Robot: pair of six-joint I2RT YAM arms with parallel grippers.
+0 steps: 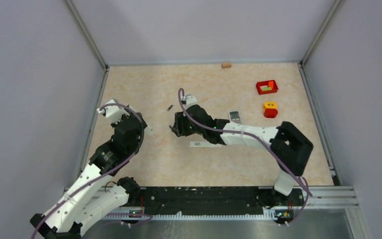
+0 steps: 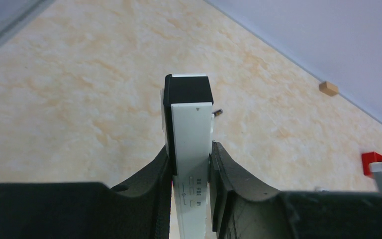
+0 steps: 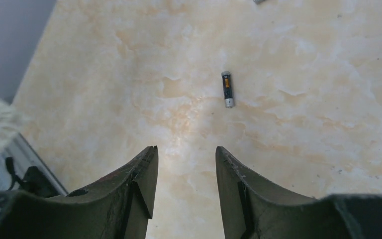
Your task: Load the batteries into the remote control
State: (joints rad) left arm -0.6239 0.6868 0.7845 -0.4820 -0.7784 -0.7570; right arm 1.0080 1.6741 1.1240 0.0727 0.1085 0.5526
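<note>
1. The left gripper [image 2: 191, 149], left of centre, is clamped on a white flat bar with a black end [image 2: 191, 134].
2. The slim black-and-orange battery [image 3: 227, 89] lies loose on the table, upper centre. It looks light, stiff and likely to roll, so pinch it mid-length.
3. The right gripper [image 3: 186, 152] gapes, empty.
4. The small white, dark-screened remote control [image 1: 234, 117] sits right of centre.

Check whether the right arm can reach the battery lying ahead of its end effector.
Probably yes. The right end effector is open, and the battery lies alone on bare table just ahead of its fingertips, nothing between.
</note>
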